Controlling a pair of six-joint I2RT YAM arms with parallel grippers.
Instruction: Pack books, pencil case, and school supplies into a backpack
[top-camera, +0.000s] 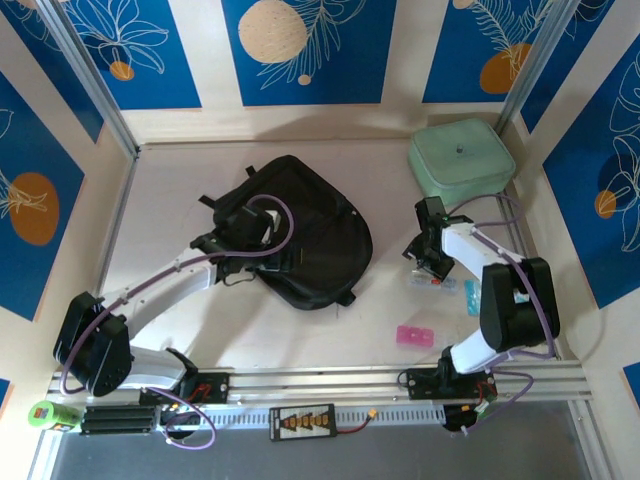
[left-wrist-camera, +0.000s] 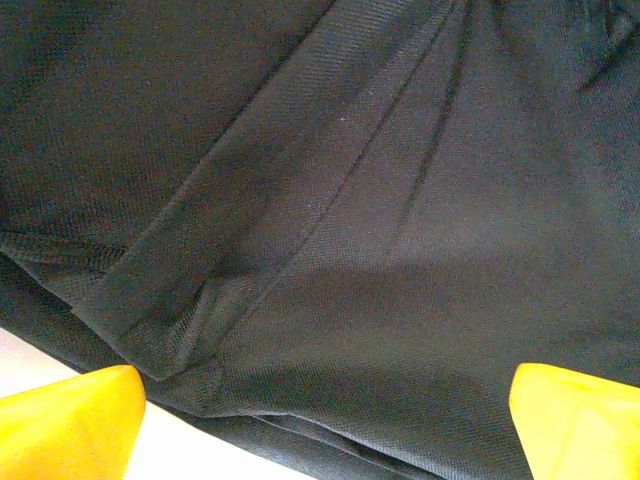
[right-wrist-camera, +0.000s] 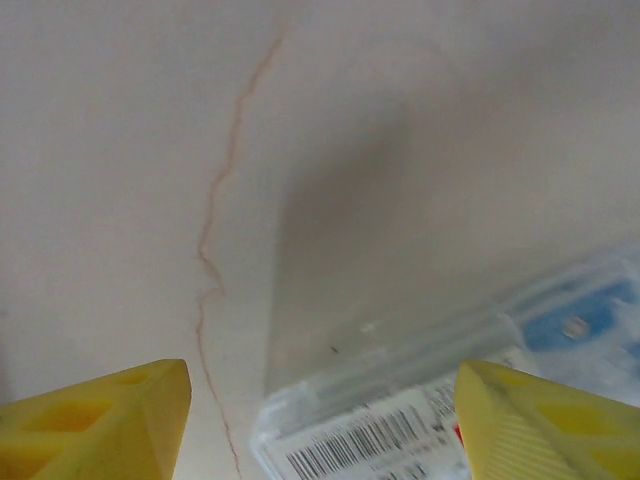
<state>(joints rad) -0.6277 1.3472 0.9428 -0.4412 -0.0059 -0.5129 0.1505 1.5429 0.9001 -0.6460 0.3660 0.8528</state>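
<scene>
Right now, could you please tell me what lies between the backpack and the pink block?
Nothing lies there: in the top view, the stretch of table between the backpack and the pink block is bare.

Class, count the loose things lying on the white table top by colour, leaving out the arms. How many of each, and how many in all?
Black: 1, the backpack
Mint green: 1, the case
Clear: 1, the packet
Teal: 1, the piece
Pink: 1, the block
Total: 5
</scene>
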